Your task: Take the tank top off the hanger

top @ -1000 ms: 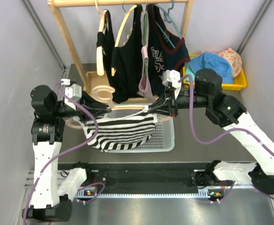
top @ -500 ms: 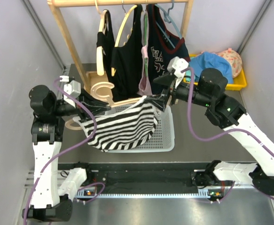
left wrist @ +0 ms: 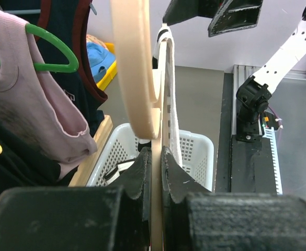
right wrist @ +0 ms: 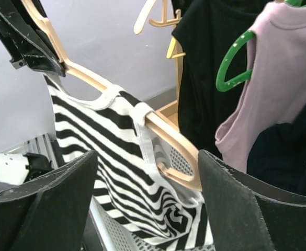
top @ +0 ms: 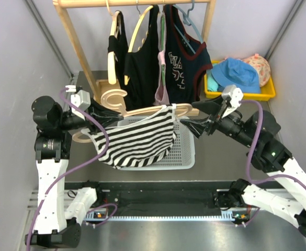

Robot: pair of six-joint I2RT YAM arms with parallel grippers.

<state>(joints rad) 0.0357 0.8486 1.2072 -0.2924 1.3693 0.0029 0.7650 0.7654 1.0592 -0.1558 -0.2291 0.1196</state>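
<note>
The black-and-white striped tank top point(top: 137, 140) hangs on a pale wooden hanger point(top: 142, 111) above the white basket. My left gripper point(top: 104, 116) is shut on the hanger's left part. In the left wrist view the jaws point(left wrist: 157, 157) pinch the thin wood, and the hanger point(left wrist: 139, 78) runs away ahead with the white strap edge beside it. My right gripper point(top: 193, 115) stands open at the hanger's right end. In the right wrist view its fingers point(right wrist: 146, 159) spread wide on either side of the hanger tip point(right wrist: 171, 141) and the tank top point(right wrist: 98, 151), gripping neither.
A wooden rack point(top: 71, 36) at the back carries black, pink and navy garments point(top: 166, 63) on other hangers. The white mesh basket point(top: 187, 154) sits under the striped top. A yellow bin point(top: 265, 95) with hats is at the back right.
My right gripper has opened, let go and drawn back to the right. The tank top still hangs down from the hanger. My left gripper has stayed closed on the hanger.
</note>
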